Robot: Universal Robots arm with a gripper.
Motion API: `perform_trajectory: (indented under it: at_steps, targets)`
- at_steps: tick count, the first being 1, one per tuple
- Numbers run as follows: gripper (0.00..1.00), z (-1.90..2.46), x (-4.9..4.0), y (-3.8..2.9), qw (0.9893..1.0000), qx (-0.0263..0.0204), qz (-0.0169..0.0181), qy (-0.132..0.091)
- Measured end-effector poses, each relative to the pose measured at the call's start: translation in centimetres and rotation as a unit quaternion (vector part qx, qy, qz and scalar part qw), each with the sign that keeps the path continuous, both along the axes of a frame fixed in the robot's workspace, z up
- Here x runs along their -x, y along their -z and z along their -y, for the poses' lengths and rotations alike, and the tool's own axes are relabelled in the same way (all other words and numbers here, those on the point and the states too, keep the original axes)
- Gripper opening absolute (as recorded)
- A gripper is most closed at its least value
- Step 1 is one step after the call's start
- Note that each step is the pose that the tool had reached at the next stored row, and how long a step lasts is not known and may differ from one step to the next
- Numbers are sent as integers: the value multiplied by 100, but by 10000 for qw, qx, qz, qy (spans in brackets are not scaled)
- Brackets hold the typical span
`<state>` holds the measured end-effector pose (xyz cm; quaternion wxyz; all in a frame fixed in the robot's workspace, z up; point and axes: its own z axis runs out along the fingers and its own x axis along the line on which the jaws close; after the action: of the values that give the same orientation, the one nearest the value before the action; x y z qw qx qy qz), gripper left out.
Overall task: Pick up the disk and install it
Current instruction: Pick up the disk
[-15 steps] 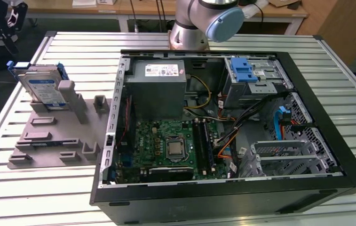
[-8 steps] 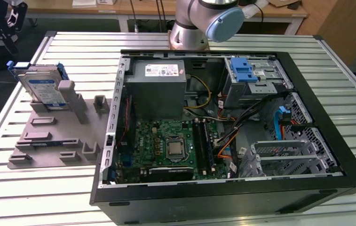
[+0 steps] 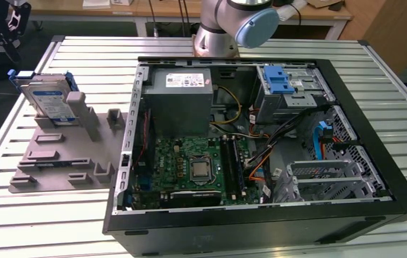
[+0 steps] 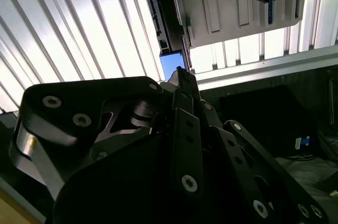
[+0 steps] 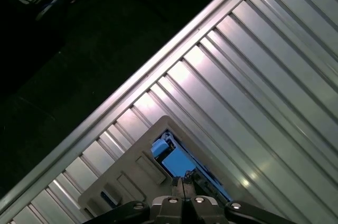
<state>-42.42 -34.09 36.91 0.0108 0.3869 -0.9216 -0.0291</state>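
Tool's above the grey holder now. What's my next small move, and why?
Probably open the tool before lowering. In the first wrist view its tips look pressed together, while the disk stands on edge in the grey holder, untouched. Shut, it would likely just bump the disk's top edge.

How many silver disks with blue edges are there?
1: the silver-grey blue-edged disk stands in the grey plastic holder at the exterior view's left. Another may hide behind it.

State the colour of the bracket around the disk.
Blue plastic bracket on the silver-grey rectangular disk; exterior view shows best.
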Motion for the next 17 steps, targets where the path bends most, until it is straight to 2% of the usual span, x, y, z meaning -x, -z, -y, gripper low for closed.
perform_trajectory:
  at_steps: [17]
  targets:
    - [11, 0, 0, 0, 9999, 0, 0, -157]
